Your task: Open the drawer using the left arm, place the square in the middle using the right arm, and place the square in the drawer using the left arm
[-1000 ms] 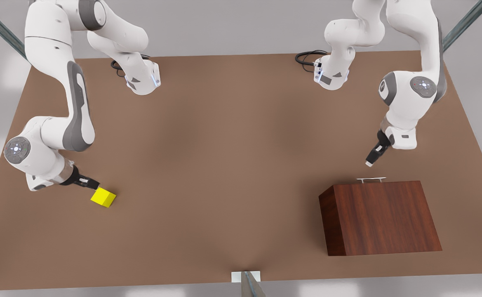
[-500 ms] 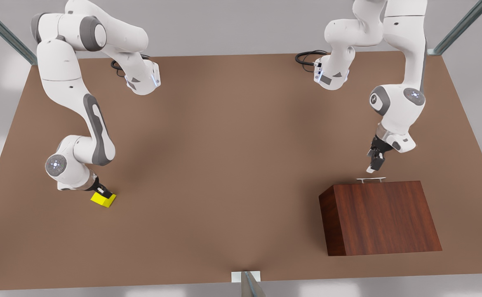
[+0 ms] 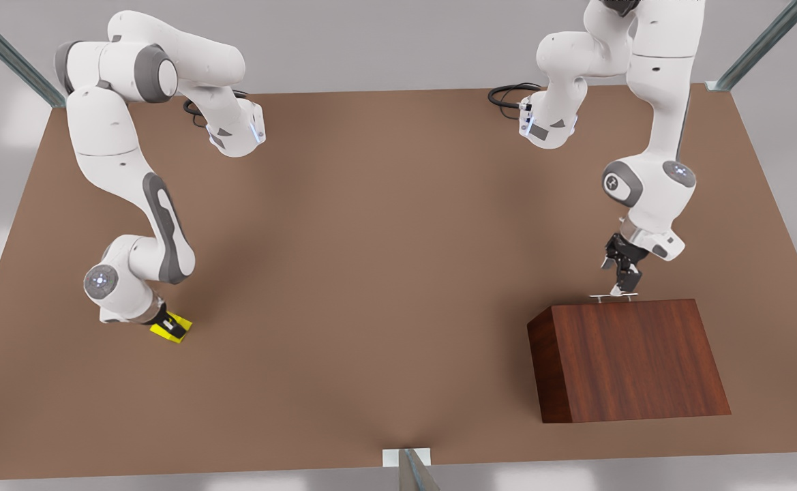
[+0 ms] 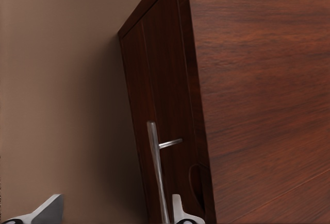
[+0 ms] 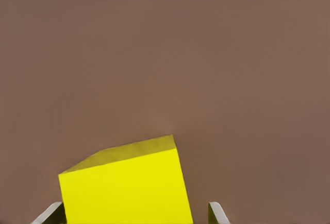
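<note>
One square (image 3: 178, 330) between spread right pincer (image 3: 170, 324) fingers; one drawer (image 4: 154, 110) shut, left pincer (image 3: 622, 289) open at handle (image 3: 613, 296).

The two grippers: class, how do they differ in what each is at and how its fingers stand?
The left gripper is at the drawer's handle; the right gripper is at the square. The left's open fingers have the thin bar between them; the right's open fingers flank the cube's sides. Both are black, two-fingered and not yet closed.
</note>
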Controlling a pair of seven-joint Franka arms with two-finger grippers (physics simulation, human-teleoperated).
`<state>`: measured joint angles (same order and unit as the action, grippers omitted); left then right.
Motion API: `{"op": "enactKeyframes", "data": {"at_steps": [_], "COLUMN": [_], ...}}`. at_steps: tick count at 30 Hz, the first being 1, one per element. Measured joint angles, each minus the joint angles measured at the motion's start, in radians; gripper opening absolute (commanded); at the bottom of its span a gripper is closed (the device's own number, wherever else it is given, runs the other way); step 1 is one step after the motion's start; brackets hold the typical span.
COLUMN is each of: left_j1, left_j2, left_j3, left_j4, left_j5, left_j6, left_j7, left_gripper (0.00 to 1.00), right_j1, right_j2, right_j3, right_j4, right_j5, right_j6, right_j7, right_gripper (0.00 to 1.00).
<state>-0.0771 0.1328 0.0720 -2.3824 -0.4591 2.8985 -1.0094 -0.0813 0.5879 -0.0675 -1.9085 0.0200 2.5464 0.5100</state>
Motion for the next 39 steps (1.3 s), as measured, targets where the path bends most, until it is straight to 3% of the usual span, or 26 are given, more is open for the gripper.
{"op": "enactKeyframes", "data": {"at_steps": [1, 2, 3, 7, 14, 19, 22, 27, 34, 37, 39], "left_j1": [0.0, 0.001, 0.001, 0.0, 0.001, 0.0, 0.0, 0.0, -0.007, -0.009, -0.01], "left_j2": [0.008, 0.015, 0.02, 0.034, 0.016, 0.002, -0.032, -0.07, -0.108, -0.137, -0.162], "left_j3": [0.0, 0.0, 0.0, -0.002, -0.001, -0.002, 0.0, 0.0, 0.015, 0.023, 0.029], "left_j4": [0.001, 0.003, 0.003, 0.003, -0.001, -0.021, -0.061, -0.102, -0.154, -0.184, -0.198], "left_j5": [-0.003, -0.007, -0.01, -0.018, -0.025, -0.028, -0.029, -0.031, -0.033, -0.033, -0.033], "left_j6": [0.009, 0.011, 0.012, 0.009, -0.032, -0.036, -0.038, -0.053, -0.064, -0.064, -0.078], "left_j7": [0.0, 0.0, 0.0, -0.001, -0.028, -0.029, -0.029, -0.031, -0.031, -0.032, -0.032], "left_gripper": [1.0, 1.0, 1.0, 1.0, 1.0, 1.0, 1.0, 1.0, 1.0, 1.0, 1.0], "right_j1": [-0.001, -0.002, -0.002, -0.005, -0.011, 0.036, 0.149, 0.303, 0.673, 0.765, 0.808], "right_j2": [0.0, 0.003, 0.003, 0.004, -0.013, -0.128, -0.159, -0.156, 0.028, 0.075, 0.074], "right_j3": [0.0, 0.0, 0.0, 0.002, 0.003, 0.051, 0.054, 0.151, 0.162, 0.162, 0.162], "right_j4": [0.002, 0.0, -0.001, -0.006, -0.01, -0.052, -0.055, -0.042, 0.254, 0.297, 0.267], "right_j5": [-0.01, -0.018, -0.02, -0.02, -0.018, -0.002, 0.0, -0.002, -0.018, -0.047, -0.177], "right_j6": [0.0, 0.0, 0.0, -0.003, -0.015, -0.048, -0.077, -0.081, -0.083, -0.079, -0.086], "right_j7": [-0.005, -0.008, -0.011, -0.025, -0.03, -0.028, 0.18, 0.645, 1.225, 1.316, 1.302], "right_gripper": [0.86, 0.85, 0.76, 0.63, 0.64, 0.67, 0.67, 0.68, 0.69, 0.7, 0.7]}}
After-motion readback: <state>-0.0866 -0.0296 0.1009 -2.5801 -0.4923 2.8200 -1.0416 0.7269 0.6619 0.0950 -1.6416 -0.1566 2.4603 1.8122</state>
